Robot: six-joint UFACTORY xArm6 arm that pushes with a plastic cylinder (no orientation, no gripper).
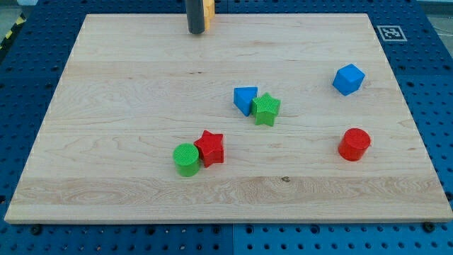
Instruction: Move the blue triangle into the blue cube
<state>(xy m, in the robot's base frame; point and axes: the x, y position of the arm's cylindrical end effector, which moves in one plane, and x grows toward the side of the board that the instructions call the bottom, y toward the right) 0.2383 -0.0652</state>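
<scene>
The blue triangle (245, 99) lies a little right of the board's middle, touching the green star (267, 109) on its right. The blue cube (348, 78) sits further toward the view's right and slightly higher, apart from them. My tip (196, 31) is at the view's top, left of centre, well away from the blue triangle and above it in the view. A yellow block (209, 10) shows partly behind the rod.
A red star (210, 148) and a green cylinder (186, 159) touch each other below the middle. A red cylinder (354, 144) stands at the right. The wooden board (106, 85) lies on a blue perforated table.
</scene>
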